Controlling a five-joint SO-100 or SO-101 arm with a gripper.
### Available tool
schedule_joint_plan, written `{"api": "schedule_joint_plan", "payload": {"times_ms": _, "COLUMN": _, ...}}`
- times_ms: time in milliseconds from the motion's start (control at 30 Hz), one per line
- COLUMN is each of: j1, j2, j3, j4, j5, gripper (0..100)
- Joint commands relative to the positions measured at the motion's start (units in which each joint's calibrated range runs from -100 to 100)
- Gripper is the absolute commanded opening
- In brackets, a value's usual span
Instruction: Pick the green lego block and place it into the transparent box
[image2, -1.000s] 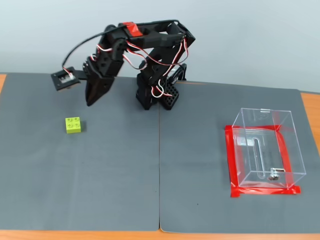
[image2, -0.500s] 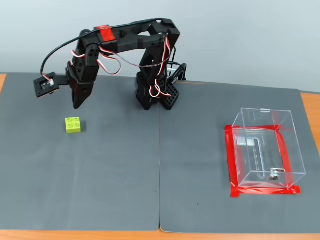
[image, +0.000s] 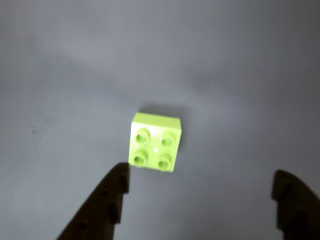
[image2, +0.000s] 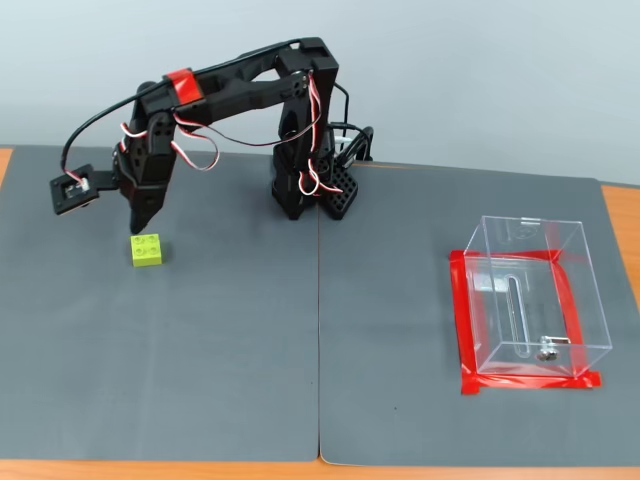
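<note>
Claw (image: 200, 197) spread wide, empty, hovering just above green lego block (image: 155, 142) on grey tabletop (image2: 250, 380), far left in fixed view. Block sits nearer left finger (image: 107, 200) in wrist view, off-centre. Risk: finger landing on studs or nudging block aside. Transparent box (image2: 530, 300) well apart, right side.

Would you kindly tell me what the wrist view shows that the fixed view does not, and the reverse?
Only the wrist view shows the gripper from close above, its two dark fingers spread wide apart, and the four round studs in detail. Only the fixed view shows the black arm's base and the clear plastic box ringed with red tape. Both show the small lime-green square lego block lying free on the mat, not yet gripped.
</note>
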Motion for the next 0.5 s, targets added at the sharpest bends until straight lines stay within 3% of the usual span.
{"api": "schedule_joint_plan", "payload": {"times_ms": 0, "j1": 0.1, "j2": 2.6, "j3": -2.5, "j4": -4.5, "j5": 0.3, "gripper": 33}}
{"api": "schedule_joint_plan", "payload": {"times_ms": 467, "j1": -1.7, "j2": 6.8, "j3": -2.1, "j4": -7.8, "j5": -0.2, "gripper": 33}}
